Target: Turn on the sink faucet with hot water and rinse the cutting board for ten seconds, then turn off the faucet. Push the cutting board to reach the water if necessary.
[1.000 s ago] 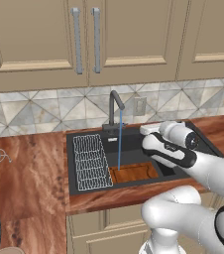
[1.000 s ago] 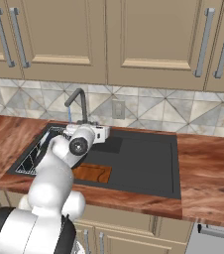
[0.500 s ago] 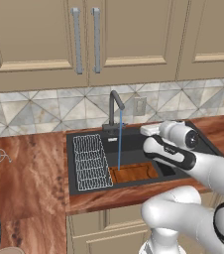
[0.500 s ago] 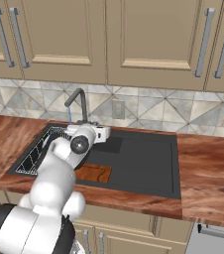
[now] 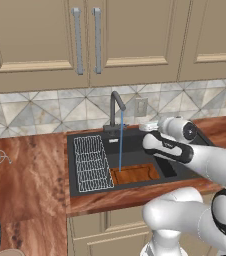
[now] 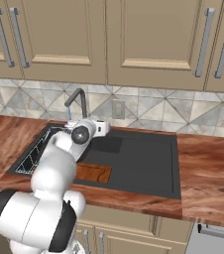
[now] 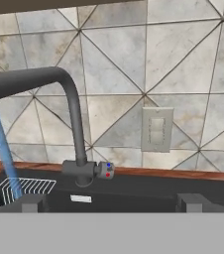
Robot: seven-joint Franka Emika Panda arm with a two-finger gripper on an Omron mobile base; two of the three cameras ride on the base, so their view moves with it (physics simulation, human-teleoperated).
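The cutting board [image 5: 135, 174], reddish-brown with an orange rim, lies flat in the black sink [image 5: 185, 170]. The water [image 5: 120, 147] falls onto its left end. The jaws' tips stand apart, holding nothing.

2 base views flank the sink [image 5: 80, 186]; hand view nears the sink faucet [image 7: 72, 111].

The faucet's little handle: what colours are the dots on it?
One blue, one red, on the faucet handle; clearest in the hand view.
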